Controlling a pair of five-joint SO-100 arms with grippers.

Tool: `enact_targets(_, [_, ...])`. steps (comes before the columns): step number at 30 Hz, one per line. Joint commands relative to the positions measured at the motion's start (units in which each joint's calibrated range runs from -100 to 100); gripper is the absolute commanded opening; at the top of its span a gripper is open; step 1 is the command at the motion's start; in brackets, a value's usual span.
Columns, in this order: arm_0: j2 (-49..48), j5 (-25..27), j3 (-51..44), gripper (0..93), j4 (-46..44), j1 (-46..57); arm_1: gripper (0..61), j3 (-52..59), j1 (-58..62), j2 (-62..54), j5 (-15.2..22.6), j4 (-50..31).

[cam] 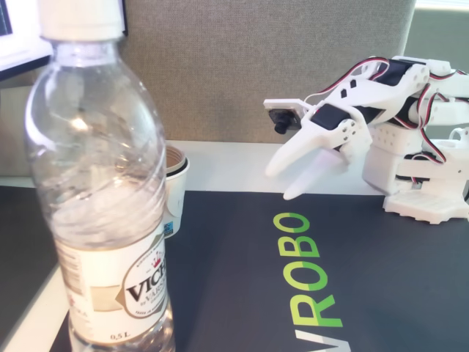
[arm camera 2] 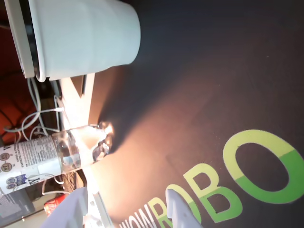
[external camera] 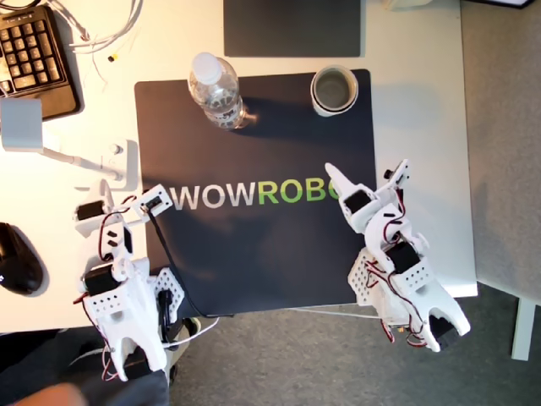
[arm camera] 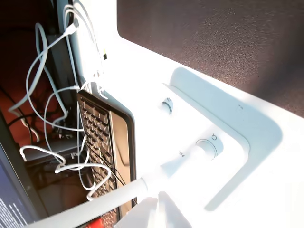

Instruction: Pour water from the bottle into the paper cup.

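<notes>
The bottle [external camera: 216,90] stands upright with its white cap on, at the far side of the black mat [external camera: 254,262]; it also fills the foreground of the other view as the bottle [cam: 102,191]. Its water is hard to make out. The paper cup [external camera: 334,90] stands upright to the bottle's right in the exterior view, empty as far as I can see. My second gripper [external camera: 368,176] hovers open over the "ROBO" lettering, well short of the cup [arm camera 2: 85,38] and the bottle [arm camera 2: 47,159]. My first gripper [arm camera: 156,211] is shut and empty, pointing at a white lamp base [arm camera: 209,147].
At the exterior view's left are a keyboard [external camera: 34,55], a black mouse [external camera: 17,258], loose white cables [external camera: 101,30] and the white lamp [external camera: 110,161]. A second dark mat [external camera: 292,25] lies beyond the cup. The table's near edge runs just behind both arm bases.
</notes>
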Motion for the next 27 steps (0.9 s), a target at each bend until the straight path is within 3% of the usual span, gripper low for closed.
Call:
enact_targets(1, [0.0,1.0,1.5,0.0,-2.7,-2.0,22.6,0.6,-1.1,0.4,-0.3,-2.3])
enact_targets(3, [1.6,3.2,1.5,0.0,-4.4,-2.0,22.6,0.6,-1.1,0.4,-0.3,-2.3])
enact_targets(6, [14.0,10.1,-1.5,0.0,-16.2,0.3,22.6,0.6,-1.1,0.4,-0.3,-2.3])
enact_targets(9, [24.4,15.4,-7.7,0.0,-23.2,2.9,22.7,0.6,-1.1,0.4,-0.1,-2.3])
enact_targets(11, [30.9,19.1,-11.1,0.0,-27.3,6.0,22.7,0.6,-7.0,0.4,2.8,-1.9])
enact_targets(15, [41.4,25.6,-14.2,0.0,-36.8,11.3,24.9,0.6,-3.4,1.9,2.2,-3.3])
enact_targets(16, [45.9,28.5,-15.0,0.1,-42.2,13.6,24.9,0.6,-1.9,6.4,7.0,-7.2])
enact_targets(18, [49.8,31.0,-15.1,0.3,-48.4,15.7,24.9,0.6,-0.8,13.9,12.9,-12.8])
enact_targets(20, [59.0,35.9,-16.8,3.9,-60.2,20.7,24.9,0.5,10.9,33.5,23.1,-30.0])
enact_targets(21, [64.3,38.8,-16.7,10.5,-68.8,23.6,24.9,0.1,17.7,46.7,29.9,-41.4])
enact_targets(23, [69.0,41.0,-15.1,22.8,-78.9,25.5,25.8,0.0,24.7,56.3,34.2,-51.8])
enact_targets(25, [71.2,42.1,-14.1,31.6,-83.5,26.3,25.8,-0.1,27.9,60.8,36.5,-56.3])
enact_targets(26, [74.8,43.9,-13.2,45.4,-89.8,27.6,25.8,-0.2,32.7,66.6,39.3,-63.5])
enact_targets(27, [76.1,44.5,-13.2,49.6,-91.4,28.3,25.8,-0.2,34.7,68.2,40.4,-66.2])
